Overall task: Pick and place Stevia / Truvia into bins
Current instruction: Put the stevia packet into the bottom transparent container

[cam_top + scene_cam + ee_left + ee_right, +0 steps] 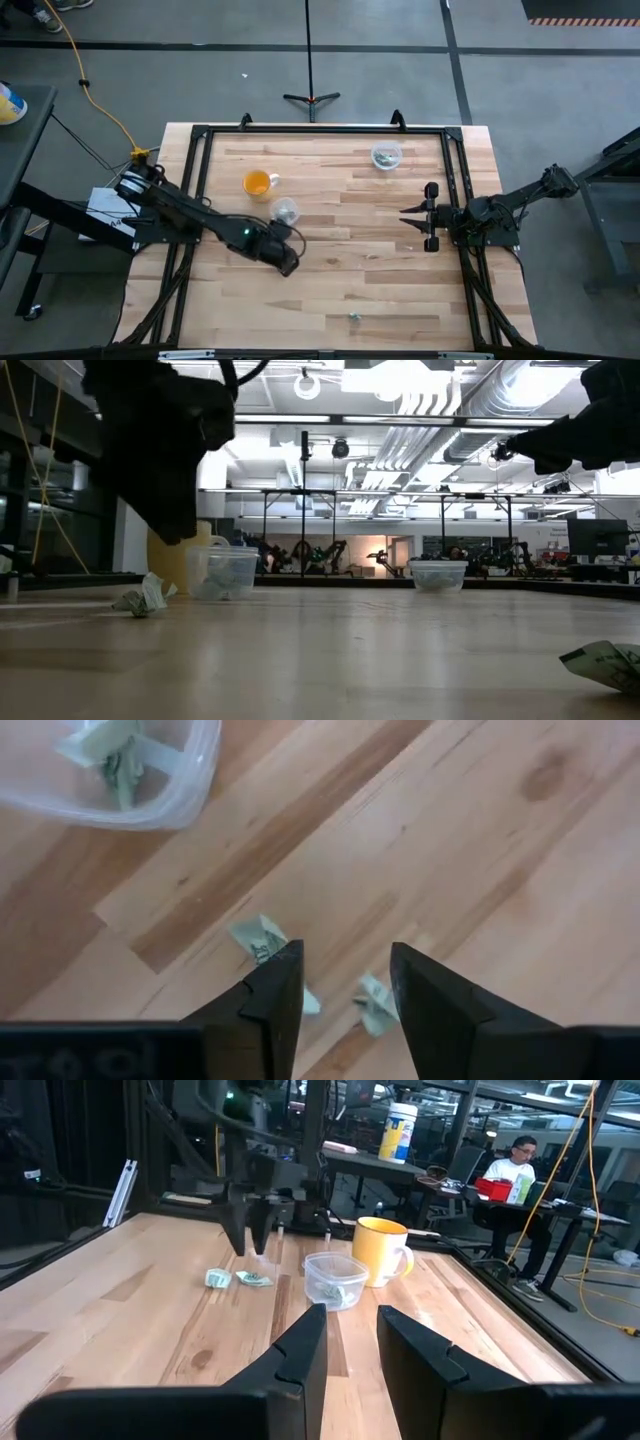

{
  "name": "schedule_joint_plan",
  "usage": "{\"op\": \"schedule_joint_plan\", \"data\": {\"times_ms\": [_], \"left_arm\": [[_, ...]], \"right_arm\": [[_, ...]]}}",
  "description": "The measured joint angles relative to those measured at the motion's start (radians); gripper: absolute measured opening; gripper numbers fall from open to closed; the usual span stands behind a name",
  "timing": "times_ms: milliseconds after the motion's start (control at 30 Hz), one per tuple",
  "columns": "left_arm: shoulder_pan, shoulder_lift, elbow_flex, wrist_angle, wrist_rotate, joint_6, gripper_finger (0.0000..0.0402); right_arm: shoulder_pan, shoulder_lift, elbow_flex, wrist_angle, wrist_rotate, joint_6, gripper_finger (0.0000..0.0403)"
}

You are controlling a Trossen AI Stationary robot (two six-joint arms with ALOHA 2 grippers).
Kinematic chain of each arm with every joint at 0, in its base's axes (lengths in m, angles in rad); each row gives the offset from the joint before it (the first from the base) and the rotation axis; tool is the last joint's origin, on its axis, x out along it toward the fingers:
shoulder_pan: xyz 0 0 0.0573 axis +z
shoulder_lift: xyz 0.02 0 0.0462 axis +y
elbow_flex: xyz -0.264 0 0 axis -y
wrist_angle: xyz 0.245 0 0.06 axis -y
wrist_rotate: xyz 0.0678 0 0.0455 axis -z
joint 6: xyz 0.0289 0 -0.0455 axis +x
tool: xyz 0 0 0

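Dark left gripper [345, 985] hangs low over the wood table [400, 290], fingers parted and holding nothing, just beside the near clear cup [286, 211]. Two crumpled packets lie under it: one packet [262, 940] at the edge of one finger, a second packet [374, 1005] partly hidden by the other finger. Neither looks centred in the gap.

Best move, I'd say: shift sideways so one packet only sits between the fingers, drop till the tips nearly touch the wood, then close; otherwise it may pinch both or push one away. Then lift and carry to the near cup, which already holds packets [115, 755].

Far cup [386, 155] at the table's back also has some in it. A stray packet [354, 316] lies well apart near the front edge. Orange mug [257, 183] sits beside the near cup, not a bin.

Right gripper [412, 217] waits at the right side, fingers apart, empty.
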Motion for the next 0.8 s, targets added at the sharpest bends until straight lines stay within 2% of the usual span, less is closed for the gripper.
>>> {"op": "schedule_joint_plan", "data": {"times_ms": [400,800], "left_arm": [[-0.013,0.003,-0.128,0.025,-0.027,-0.195,0.0184],[-0.013,0.0,-0.244,0.211,-0.001,-0.206,0.0184]], "right_arm": [[0.0,0.0,0.0,-0.008,0.0,-0.004,0.0083],[0.0,0.0,0.0,-0.011,0.0,-0.004,0.0083]]}}
